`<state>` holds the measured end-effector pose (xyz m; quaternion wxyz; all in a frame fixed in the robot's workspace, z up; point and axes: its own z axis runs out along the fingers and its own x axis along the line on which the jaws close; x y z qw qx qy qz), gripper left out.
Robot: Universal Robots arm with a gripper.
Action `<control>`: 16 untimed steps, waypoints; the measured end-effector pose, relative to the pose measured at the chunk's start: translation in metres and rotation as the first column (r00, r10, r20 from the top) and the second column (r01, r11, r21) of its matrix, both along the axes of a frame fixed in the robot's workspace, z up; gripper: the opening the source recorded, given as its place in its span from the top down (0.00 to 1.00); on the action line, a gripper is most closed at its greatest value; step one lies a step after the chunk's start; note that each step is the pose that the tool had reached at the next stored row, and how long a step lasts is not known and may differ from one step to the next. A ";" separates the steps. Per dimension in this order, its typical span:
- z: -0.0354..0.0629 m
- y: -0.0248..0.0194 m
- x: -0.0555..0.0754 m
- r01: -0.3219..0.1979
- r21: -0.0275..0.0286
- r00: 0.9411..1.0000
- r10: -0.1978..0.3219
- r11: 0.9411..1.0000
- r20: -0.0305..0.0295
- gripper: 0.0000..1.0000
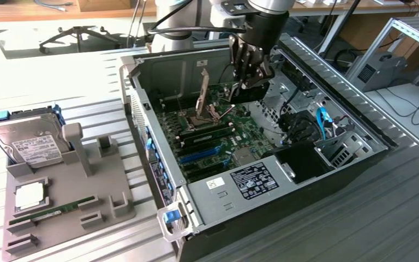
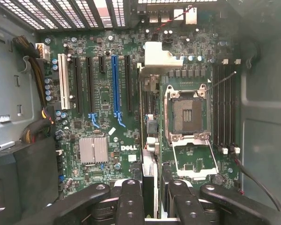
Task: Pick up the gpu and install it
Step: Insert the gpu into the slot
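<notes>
task thing: gpu (image 1: 253,94), a thin dark circuit card held on edge. In the wrist view it shows edge-on as a narrow strip with a pale, bright piece at its far end.
tool: black multi-link gripper (image 1: 250,76) on the grey arm. The jaws are drawn in narrow and clamped on the card's upper edge, one inner finger on each face.
gpu position: inside the open grey computer case (image 1: 140,98), over the green motherboard (image 1: 217,136). It runs parallel to the long blue expansion slot (image 2: 115,89), between the row of black slots and the open silver-framed CPU socket (image 2: 187,112). Contact with the board cannot be told.
edges, exterior view's left: grey moulded tray (image 1: 71,180), well apart from the card. It carries a boxy silver hard drive (image 1: 29,143) standing in a slot, a square silver processor chip (image 1: 29,195) and a narrow green RAM stick (image 1: 53,210) lying flat.
edges, middle: the open socket load frame sits low over the board beside the card. The case walls rise on all sides and the case is open toward the arm.
edges, exterior view's right: black and blue cables (image 1: 318,120) and a silver drive cage (image 1: 340,150) sit near the tool.
surface: slatted aluminium table (image 1: 384,185) under the tray and case.
room: black office-chair base (image 1: 78,35) behind the tray, and a metal-frame rack (image 1: 413,33) at the exterior view's far right.
</notes>
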<state>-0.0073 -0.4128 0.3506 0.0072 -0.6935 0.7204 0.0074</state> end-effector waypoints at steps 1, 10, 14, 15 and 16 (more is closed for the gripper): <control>0.0000 0.0000 0.000 0.000 0.000 1.000 0.000 1.000 0.000 0.74; -0.0009 -0.0044 -0.002 0.000 0.000 1.000 0.000 1.000 0.000 0.74; -0.0012 -0.0067 -0.002 0.000 0.000 1.000 0.000 1.000 0.000 0.74; -0.0013 -0.0075 -0.002 0.000 0.000 1.000 0.000 1.000 0.000 0.74; -0.0013 -0.0081 -0.002 0.000 0.000 1.000 0.000 1.000 0.000 0.74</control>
